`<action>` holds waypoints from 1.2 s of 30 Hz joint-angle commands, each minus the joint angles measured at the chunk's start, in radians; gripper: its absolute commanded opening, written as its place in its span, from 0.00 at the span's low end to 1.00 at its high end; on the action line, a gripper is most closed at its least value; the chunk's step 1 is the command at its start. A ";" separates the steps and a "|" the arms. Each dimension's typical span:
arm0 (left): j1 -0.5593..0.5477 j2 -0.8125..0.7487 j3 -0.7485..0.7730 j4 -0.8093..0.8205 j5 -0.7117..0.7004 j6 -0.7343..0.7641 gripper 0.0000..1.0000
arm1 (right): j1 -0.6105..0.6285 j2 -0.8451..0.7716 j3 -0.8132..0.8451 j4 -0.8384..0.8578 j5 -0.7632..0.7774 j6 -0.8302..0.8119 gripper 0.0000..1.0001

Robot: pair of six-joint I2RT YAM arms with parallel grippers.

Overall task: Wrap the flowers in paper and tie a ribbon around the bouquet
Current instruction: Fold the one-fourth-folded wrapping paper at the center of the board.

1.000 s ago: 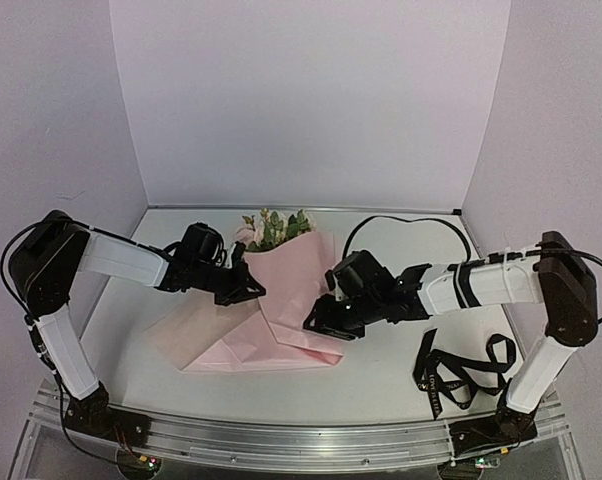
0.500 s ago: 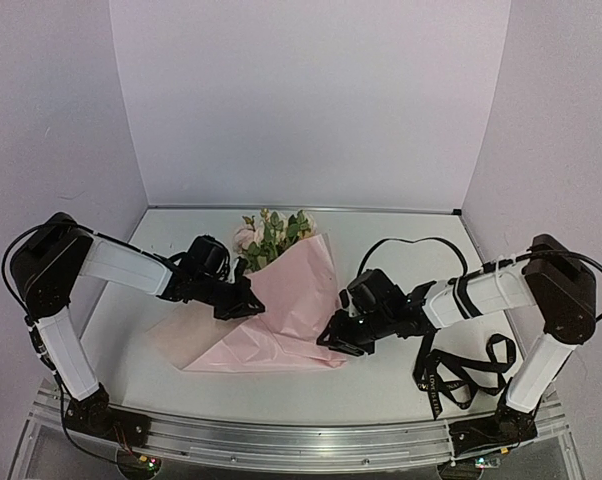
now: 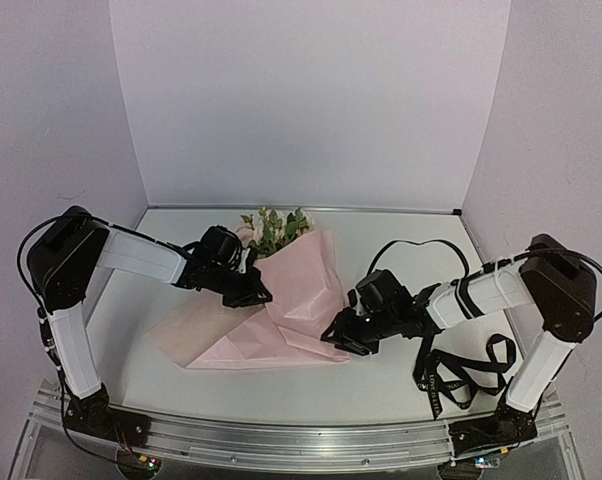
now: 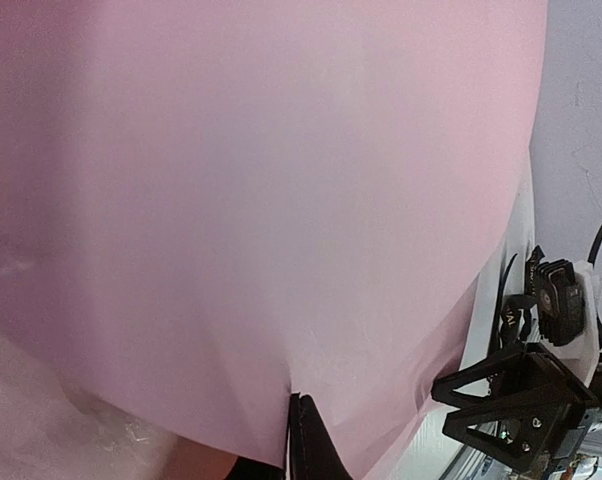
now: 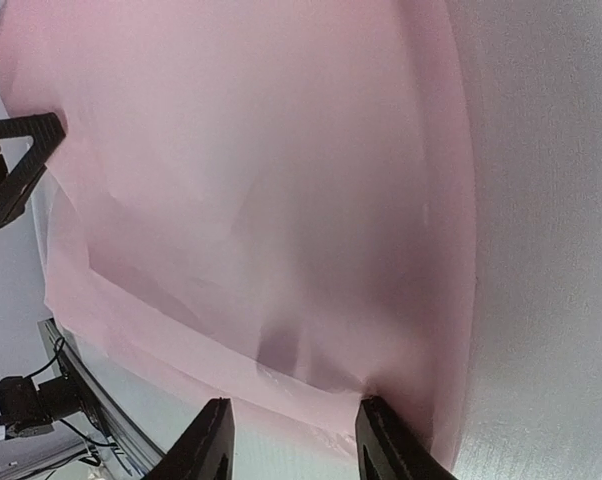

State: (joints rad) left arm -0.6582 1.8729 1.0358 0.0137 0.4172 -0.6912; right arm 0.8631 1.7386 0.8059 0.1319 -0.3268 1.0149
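Observation:
The flowers (image 3: 274, 229) lie at the back of the table, their stems hidden under the pink paper (image 3: 303, 285), which is folded over them into a loose cone. My left gripper (image 3: 253, 291) is shut on the paper's left edge. In the left wrist view the paper (image 4: 261, 200) fills the frame and the closed gripper (image 4: 299, 425) pinches its rim. My right gripper (image 3: 339, 336) sits low at the cone's right lower edge, open. Its fingertips (image 5: 209, 440) stand apart over the paper (image 5: 261, 180), one tip touching the fold. The black ribbon (image 3: 463, 372) lies looped at the front right.
The white table (image 3: 401, 235) is boxed in by pale walls at the back and both sides. A black cable (image 3: 413, 244) arcs above the right arm. A metal rail (image 3: 281, 440) runs along the near edge.
The right gripper has slid right and nearer, off the fold to the paper's lower right edge. The left arm has swung slightly right, carrying the paper's edge further over the stems.

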 commanded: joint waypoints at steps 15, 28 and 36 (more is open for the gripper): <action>0.006 -0.206 0.150 -0.346 -0.211 0.144 0.42 | 0.072 0.064 -0.044 0.183 0.096 0.216 0.30; -0.164 -0.167 0.021 -0.045 0.128 -0.029 0.26 | 0.147 0.070 -0.102 0.300 0.291 0.376 0.28; -0.171 0.000 -0.033 0.124 0.210 -0.099 0.15 | 0.148 0.022 -0.122 0.297 0.308 0.329 0.30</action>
State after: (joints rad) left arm -0.8382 1.8203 1.0145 0.0257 0.5719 -0.7427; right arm 1.0097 1.7926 0.6951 0.4277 -0.0677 1.3700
